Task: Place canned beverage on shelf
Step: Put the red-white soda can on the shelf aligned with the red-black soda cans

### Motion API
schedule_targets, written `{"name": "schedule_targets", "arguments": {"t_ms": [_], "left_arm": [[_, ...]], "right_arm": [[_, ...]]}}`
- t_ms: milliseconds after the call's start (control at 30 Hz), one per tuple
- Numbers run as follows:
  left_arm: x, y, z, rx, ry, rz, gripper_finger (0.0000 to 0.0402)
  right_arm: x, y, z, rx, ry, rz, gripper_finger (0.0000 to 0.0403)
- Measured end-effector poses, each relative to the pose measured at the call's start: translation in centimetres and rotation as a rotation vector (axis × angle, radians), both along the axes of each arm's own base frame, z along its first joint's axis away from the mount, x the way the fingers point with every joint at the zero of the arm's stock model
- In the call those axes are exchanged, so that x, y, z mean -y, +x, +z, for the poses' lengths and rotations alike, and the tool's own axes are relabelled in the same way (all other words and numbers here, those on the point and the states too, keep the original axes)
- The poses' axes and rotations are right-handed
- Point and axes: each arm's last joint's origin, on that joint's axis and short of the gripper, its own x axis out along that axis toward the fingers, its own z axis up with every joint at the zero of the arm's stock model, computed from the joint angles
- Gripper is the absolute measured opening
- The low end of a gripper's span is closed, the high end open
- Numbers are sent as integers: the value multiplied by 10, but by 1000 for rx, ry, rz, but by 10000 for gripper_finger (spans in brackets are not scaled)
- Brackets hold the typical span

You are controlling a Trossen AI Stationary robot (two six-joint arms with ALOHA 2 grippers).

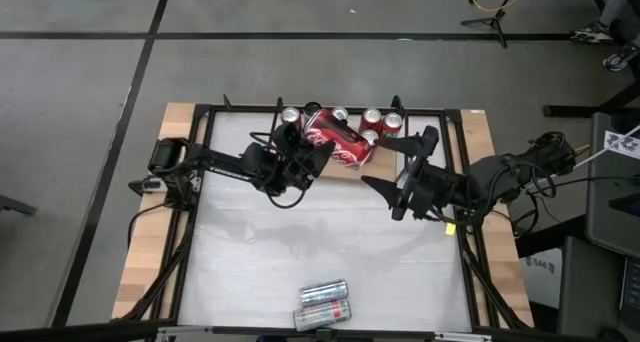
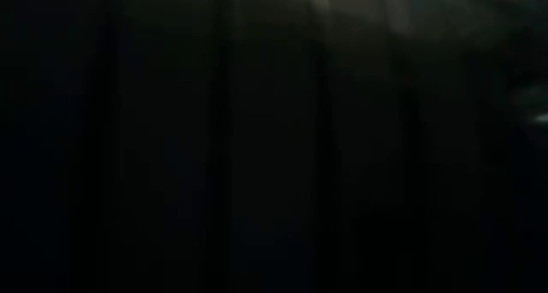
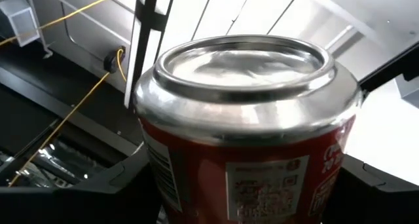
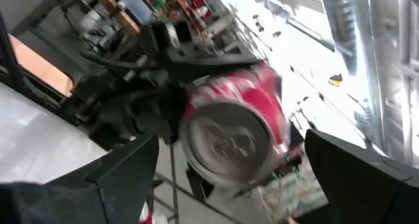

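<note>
My left gripper [image 1: 305, 154] is shut on a red canned beverage [image 1: 338, 142] that lies on its side over the far middle of the table. The can fills the left wrist view [image 3: 249, 132] and shows end-on in the right wrist view [image 4: 229, 135]. Several red cans [image 1: 382, 120] stand upright in a row on the wooden shelf [image 1: 345, 170] at the far edge. My right gripper [image 1: 400, 162] is open and empty just right of the held can, its fingers pointing at it [image 4: 242, 178]. The low view is dark. My left gripper pinches the red can's side walls [image 3: 163, 178] between its two fingers, at the end nearer the arm. The fingers slant upward from the table's left and lie along the can. The can is on its side, its free end [image 3: 245, 60] pointing toward the table's right, above the shelf.
Two silver cans [image 1: 322, 302] lie on their sides at the table's near edge. A black rod frame [image 1: 330, 109] runs round the white tabletop [image 1: 300, 242], with wooden strips at both sides. Cables lie along both arms.
</note>
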Motion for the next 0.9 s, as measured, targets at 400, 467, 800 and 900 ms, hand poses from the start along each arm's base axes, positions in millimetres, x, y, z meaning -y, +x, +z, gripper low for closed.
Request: {"name": "schedule_targets", "arguments": {"t_ms": [400, 467, 800, 900], "left_arm": [[0, -1, 1, 14, -12, 2, 291], [0, -1, 1, 15, -16, 4, 291], [3, -1, 0, 10, 15, -21, 291], [5, -1, 0, 9, 17, -27, 291]], "right_arm": [[-9, 28, -9, -2, -129, 11, 372], [-10, 33, -9, 6, -163, -24, 372], [-10, 39, -9, 10, -220, -127, 372], [-8, 40, -9, 7, -220, -140, 372]]}}
